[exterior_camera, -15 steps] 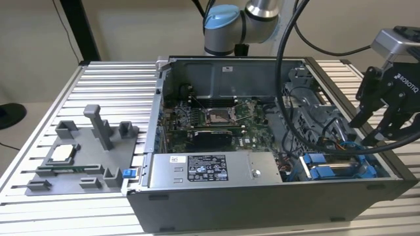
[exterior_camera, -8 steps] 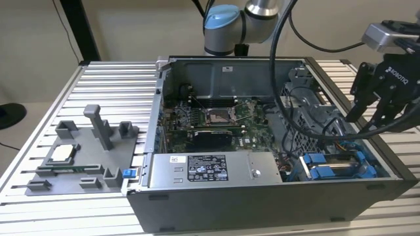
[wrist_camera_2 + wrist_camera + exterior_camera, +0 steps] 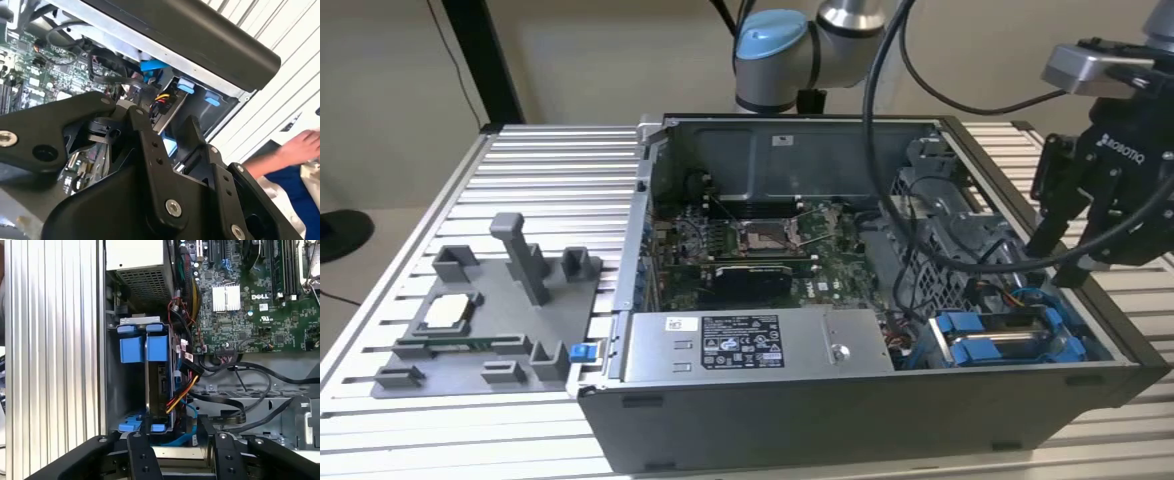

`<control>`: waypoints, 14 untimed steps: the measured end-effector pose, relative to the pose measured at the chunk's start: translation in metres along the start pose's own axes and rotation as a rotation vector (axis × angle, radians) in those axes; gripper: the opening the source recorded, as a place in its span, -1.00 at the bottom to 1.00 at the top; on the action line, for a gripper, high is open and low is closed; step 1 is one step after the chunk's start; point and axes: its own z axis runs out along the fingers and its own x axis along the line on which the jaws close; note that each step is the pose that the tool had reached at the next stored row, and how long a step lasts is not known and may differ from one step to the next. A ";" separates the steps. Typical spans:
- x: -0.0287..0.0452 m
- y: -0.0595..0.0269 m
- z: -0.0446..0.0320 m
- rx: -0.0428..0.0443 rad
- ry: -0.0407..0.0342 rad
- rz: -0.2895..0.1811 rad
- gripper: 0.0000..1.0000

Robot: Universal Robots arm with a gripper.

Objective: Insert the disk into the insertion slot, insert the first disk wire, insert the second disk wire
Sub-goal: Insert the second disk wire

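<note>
While the gripper [image 3: 1058, 265] hovers over the computer case [image 3: 854, 420], at its front corner on the exterior view's right, its jaws stand apart with nothing between them. Beneath it, inside that corner of the case, the disk [image 3: 159, 382] stands on edge in the insertion slot [image 3: 114, 390], with blue carrier tabs showing at both ends. A yellow, red and black wire bundle [image 3: 182, 387] reaches the disk's edge; whether it is plugged in cannot be told. Beyond the case wall, a person's hand [image 3: 300, 147] shows in the second wrist view.
</note>
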 end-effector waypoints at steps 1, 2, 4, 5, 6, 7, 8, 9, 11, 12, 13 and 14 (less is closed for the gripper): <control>-0.0032 0.0002 0.0002 0.0005 0.0093 0.001 1.00; -0.0056 0.0003 0.0007 0.0009 0.0165 0.002 1.00; -0.0091 0.0003 0.0023 0.0016 0.0281 0.004 1.00; -0.0103 0.0003 0.0033 0.0019 0.0334 0.004 1.00; -0.0112 0.0002 0.0045 0.0022 0.0383 0.005 1.00; -0.0117 0.0000 0.0057 0.0024 0.0418 0.005 1.00; -0.0120 -0.0001 0.0067 0.0026 0.0443 0.005 1.00; -0.0123 -0.0002 0.0076 0.0027 0.0464 0.006 1.00; -0.0128 -0.0003 0.0088 0.0029 0.0489 0.006 1.00; -0.0130 -0.0004 0.0092 0.0029 0.0493 0.006 1.00; -0.0132 -0.0004 0.0097 0.0029 0.0496 0.006 1.00; -0.0134 -0.0005 0.0102 0.0030 0.0499 0.006 1.00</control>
